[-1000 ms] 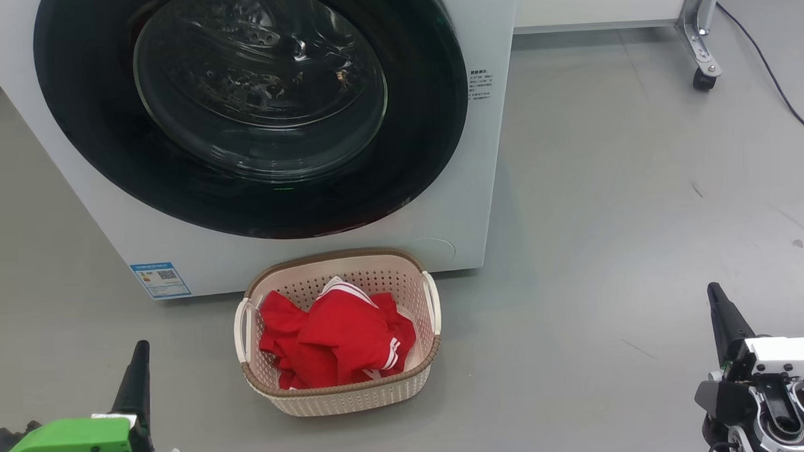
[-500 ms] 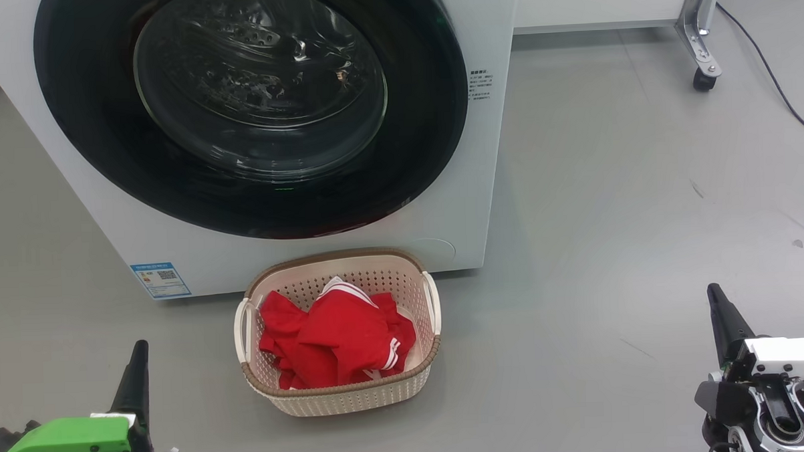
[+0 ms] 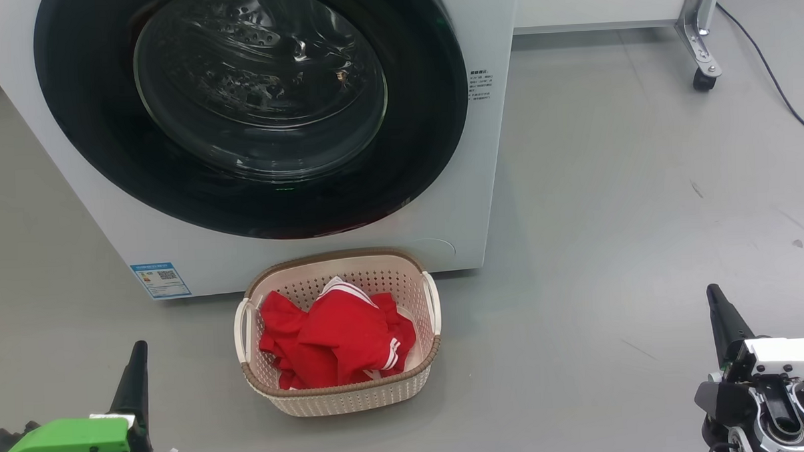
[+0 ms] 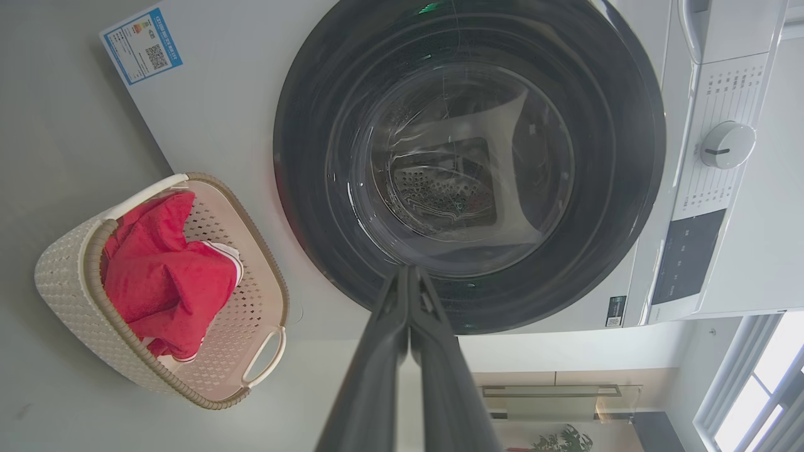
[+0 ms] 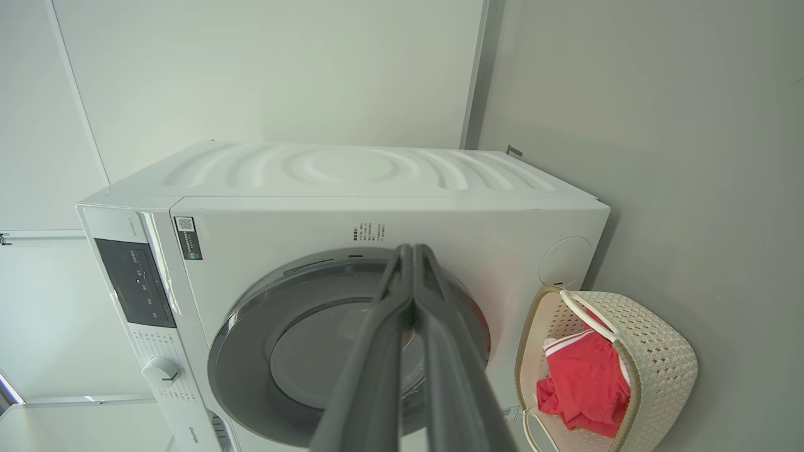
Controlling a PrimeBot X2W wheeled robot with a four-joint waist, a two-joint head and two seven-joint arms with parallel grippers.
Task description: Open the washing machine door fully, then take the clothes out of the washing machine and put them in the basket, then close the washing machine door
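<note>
- The washing machine [image 3: 493, 149] is my marker for everything here. Its door [image 3: 425, 118] sits flat against the front, black rim all the way round, so I judge it closed.
- Through the glass I make out the steel drum [image 4: 440, 188] and no red cloth in it (reflections blur parts of the glass, so I would not swear to the far corners).
- The basket [image 3: 339, 255] stands on the floor [image 3: 609, 212] just in front of the washing machine, below the door and close to the machine's lower edge. Whether it touches the front I cannot tell.
- The clothes [image 3: 339, 338] lie bunched inside the basket, red with white stripes, and nothing hangs over its rim.
- The left tool [image 3: 141, 347] is clenched on nothing. It hovers well out from the washing machine's front, farther out than the basket, on the blue sticker [image 3: 161, 279] side.
- The right tool [image 3: 714, 294] is clenched and empty too, well apart from the washing machine and out past its other front corner.
- My reading: opening, unloading and closing all look done, and I can see nothing left to do.
</note>
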